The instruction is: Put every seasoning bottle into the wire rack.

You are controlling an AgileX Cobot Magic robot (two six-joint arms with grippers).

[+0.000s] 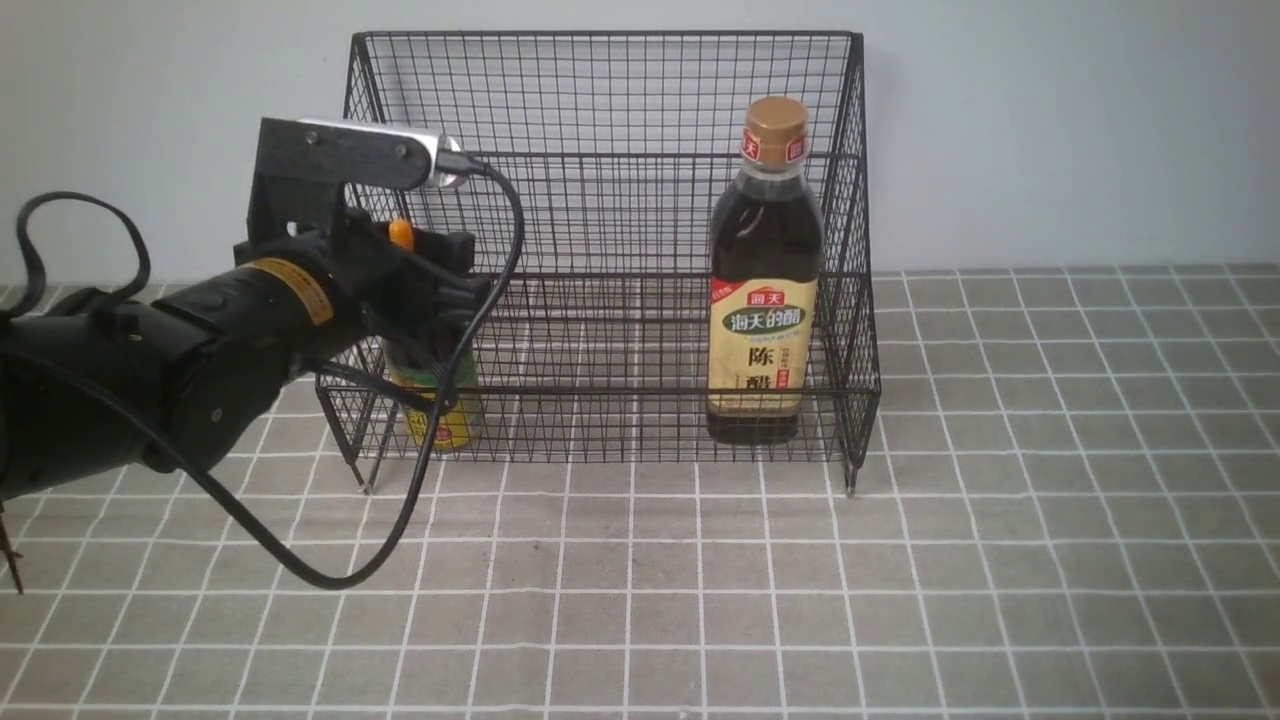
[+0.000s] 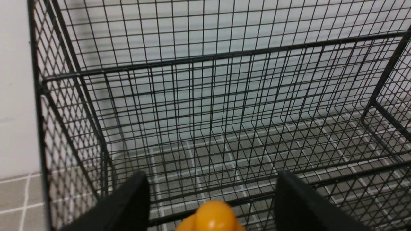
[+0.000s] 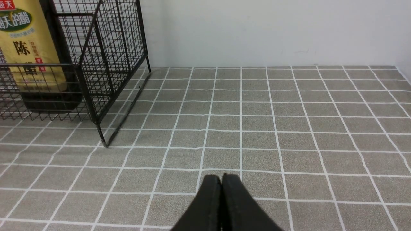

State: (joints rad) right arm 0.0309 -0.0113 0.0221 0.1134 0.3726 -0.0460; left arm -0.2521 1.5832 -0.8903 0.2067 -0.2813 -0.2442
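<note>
A plain pale wall backs a desk covered in grey tile-patterned sheet with white grid lines, and against that wall stands the black wire rack. The tall vinegar bottle, tan-capped with a beige label, stands upright in the rack's lower front tier at the far end from the left hand, so that part of the task looks done. The short bottle, orange-capped with a yellow-green label, stands directly beneath the left hand in the rack's near corner, seemingly resting on the mesh floor. In the left wrist view the black fingers are spread well clear on either side of the orange cap, so the hand is released and grasps nothing. The step in hand appears to be the letting-go of the second bottle. The next move probably calls for lifting the left hand straight up and back over the front rail without brushing the cap or snagging the wires. The right hand is clenched and empty, low over bare desk, with the rack's end wall well off to its side.
</note>
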